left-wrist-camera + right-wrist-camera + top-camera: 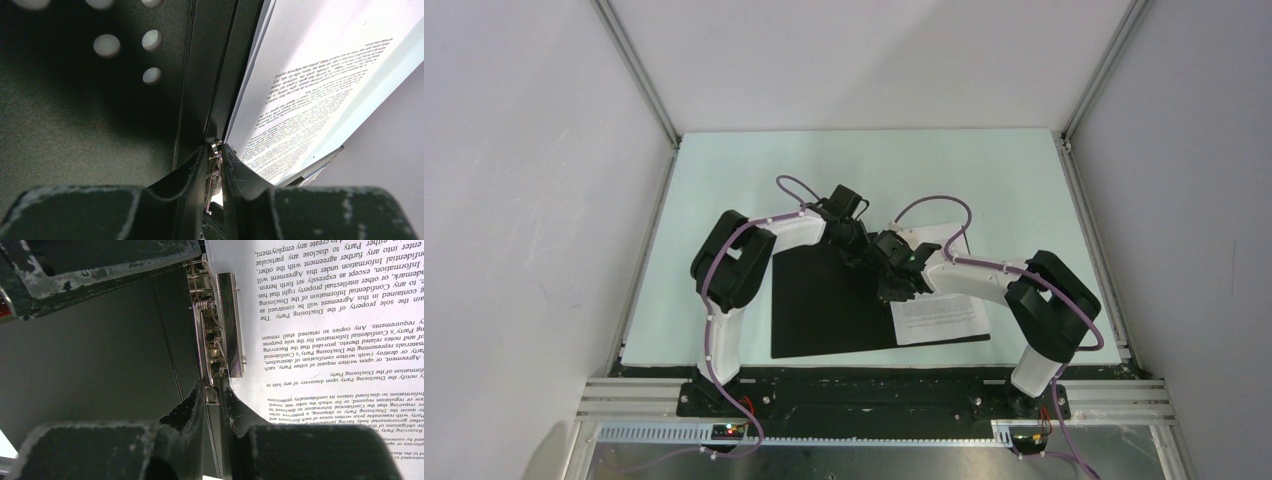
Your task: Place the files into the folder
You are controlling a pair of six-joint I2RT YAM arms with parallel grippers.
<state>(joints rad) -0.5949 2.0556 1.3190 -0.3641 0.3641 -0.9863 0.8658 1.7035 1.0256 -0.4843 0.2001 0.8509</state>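
Working the clip (231, 325) at the spine: right gripper (212, 390) pinched on its wire lever, left gripper (214, 150) part open around the clip's metal at the same spine line. Best to move the lever slowly so the sheets don't skew. The files (939, 315) lie flat on the right half of the open folder (824, 300), long axis parallel to the spine, running near-to-far, text lines crosswise.

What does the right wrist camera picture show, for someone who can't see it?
The right claw pinches a thin metal clip at the spine of the open folder. Black folder lies left; a printed white sheet lies right.
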